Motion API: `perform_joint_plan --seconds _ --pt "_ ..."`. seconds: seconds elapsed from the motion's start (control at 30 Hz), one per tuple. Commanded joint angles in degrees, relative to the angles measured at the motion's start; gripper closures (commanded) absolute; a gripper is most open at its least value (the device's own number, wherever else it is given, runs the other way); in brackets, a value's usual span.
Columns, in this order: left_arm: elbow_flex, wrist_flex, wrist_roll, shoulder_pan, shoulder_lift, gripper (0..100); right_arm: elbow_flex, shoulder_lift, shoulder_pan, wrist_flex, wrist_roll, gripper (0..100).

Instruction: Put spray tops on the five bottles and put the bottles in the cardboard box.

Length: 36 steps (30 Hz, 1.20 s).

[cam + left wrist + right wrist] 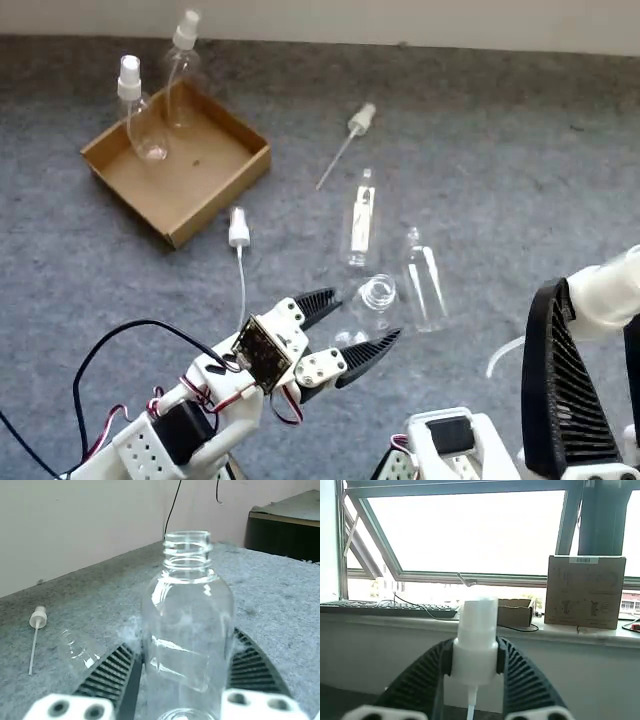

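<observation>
1. Over at the box (200, 180), two capped bottles (140, 125) already stand inside, one close to the far wall. If you drop the next one in carelessly, I reckon you'll bowl them over.
2. A loose spray top (238, 230) lies on the bench (500, 150) just beside the box, with its thin tube trailing toward your left arm. Swing that arm wide and it could drag the top along.
3. Your left pincer (185, 645) looks clamped on the upright bottle (187, 615), with a jaw against each side, low on the body. The neck is open with no top on it. Slick clear plastic held that low will probably tilt or twist if you press down off-centre.
4. Two bare bottles (362, 215) lie near the upright one, the closer of them just beside it. Bump either and it'll likely roll off across the bench.
5. Your right pincer (476, 655) is squeezed on a spray top (477, 630), with the dip tube (470, 705) hanging below. That tube has to thread a narrow neck. If it comes in crooked, my guess is it catches the rim and bends, or shoves the bottle out of the other grip.
</observation>
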Motion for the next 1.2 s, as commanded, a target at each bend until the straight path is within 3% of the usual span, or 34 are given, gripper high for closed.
perform_joint_plan --seconds 0.0,0.4,0.57,0.83,1.17 --pt "1.27 -0.18 0.18 0.66 -0.84 92 13.23 -2.77 0.13 -7.96 -0.79 99.4" --pt "1.27 -0.18 0.18 0.57 -0.66 92 61.05 -20.00 0.04 -38.55 -0.79 99.4" --pt "1.27 -0.18 0.18 0.57 -0.57 92 76.35 -26.07 0.04 -46.64 -0.79 99.4" --pt "1.27 -0.09 0.18 0.57 -0.48 92 81.19 -30.29 -11.30 -51.56 -0.79 99.4" --pt "1.27 -0.09 0.18 0.57 -0.48 92 81.27 -30.55 -12.09 -53.05 -0.70 99.4"
